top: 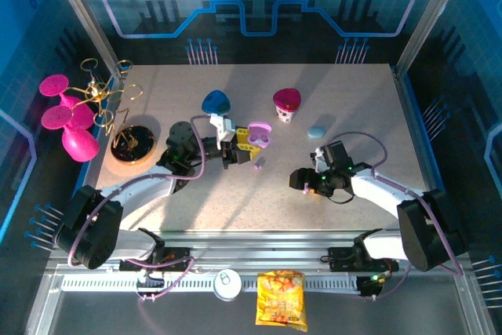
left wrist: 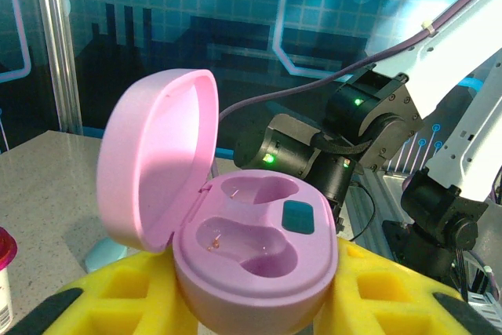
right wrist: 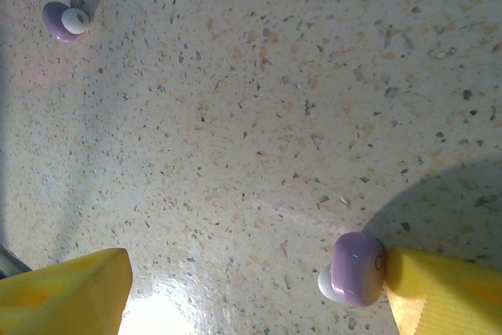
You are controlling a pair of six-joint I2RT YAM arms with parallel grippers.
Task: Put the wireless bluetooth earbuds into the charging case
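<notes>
Left wrist view is showing the left gripper [left wrist: 251,315] clamping the pink charging case [left wrist: 259,249], its lid [left wrist: 157,154] tilted back and both empty wells facing up for loading. The right gripper [right wrist: 255,272] is standing wide, one finger [right wrist: 439,296] touching a lilac earbud [right wrist: 357,268]. A second earbud [right wrist: 64,21] is lying well apart. A blue domed object [top: 216,102] is sitting beyond, apparently not obstructing.
</notes>
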